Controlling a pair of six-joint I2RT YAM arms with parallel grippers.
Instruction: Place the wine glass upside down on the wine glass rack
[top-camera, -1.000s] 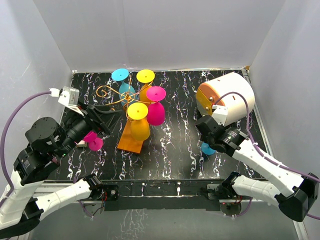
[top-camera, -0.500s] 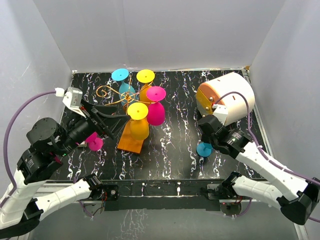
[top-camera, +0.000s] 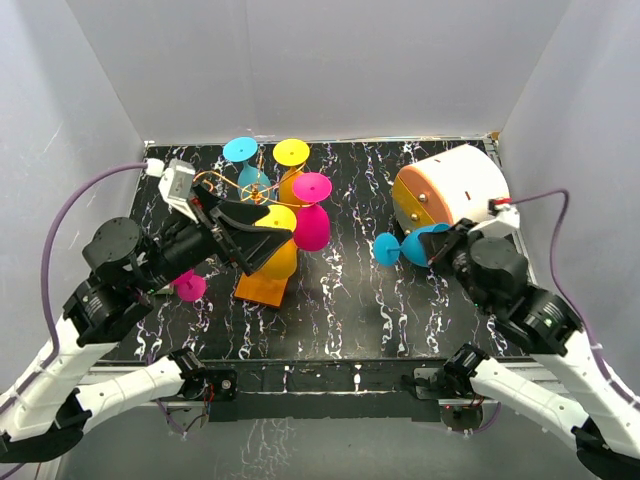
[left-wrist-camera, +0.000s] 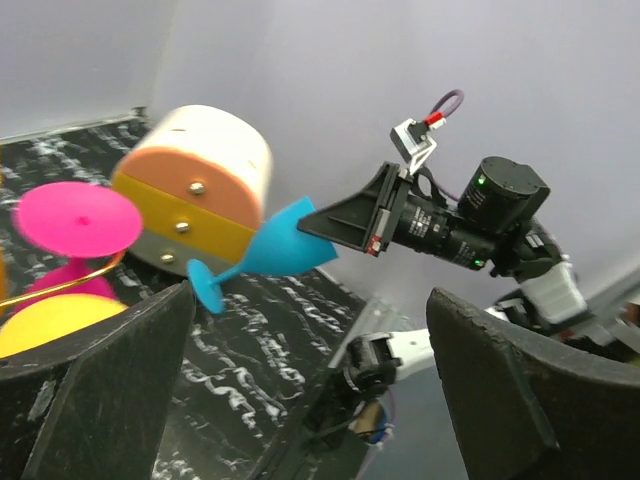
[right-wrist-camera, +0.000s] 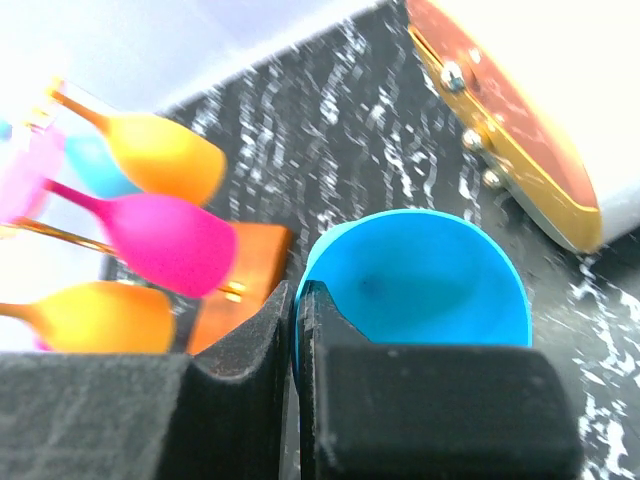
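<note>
A blue wine glass (top-camera: 402, 246) hangs sideways in the air, foot pointing left, in front of the drum. My right gripper (top-camera: 438, 243) is shut on its rim; the right wrist view shows the blue bowl (right-wrist-camera: 420, 280) with its edge pinched between the right gripper's (right-wrist-camera: 297, 325) fingers. The wine glass rack (top-camera: 262, 287) has an orange base and gold wire scrolls, with several yellow, pink and cyan glasses hanging upside down. My left gripper (top-camera: 255, 230) hovers over the rack's left side, open and holding nothing. From the left gripper (left-wrist-camera: 310, 400) I see the blue glass (left-wrist-camera: 270, 250).
A white-and-orange drum (top-camera: 452, 190) stands at the back right, just behind the held glass. A pink glass (top-camera: 188, 287) stands on the black marbled table (top-camera: 340, 310) left of the rack base. White walls close in on three sides.
My right gripper shut on the blue glass, lifted it off the table and swung it up and back. My left gripper rose toward the rack and opened wide.
</note>
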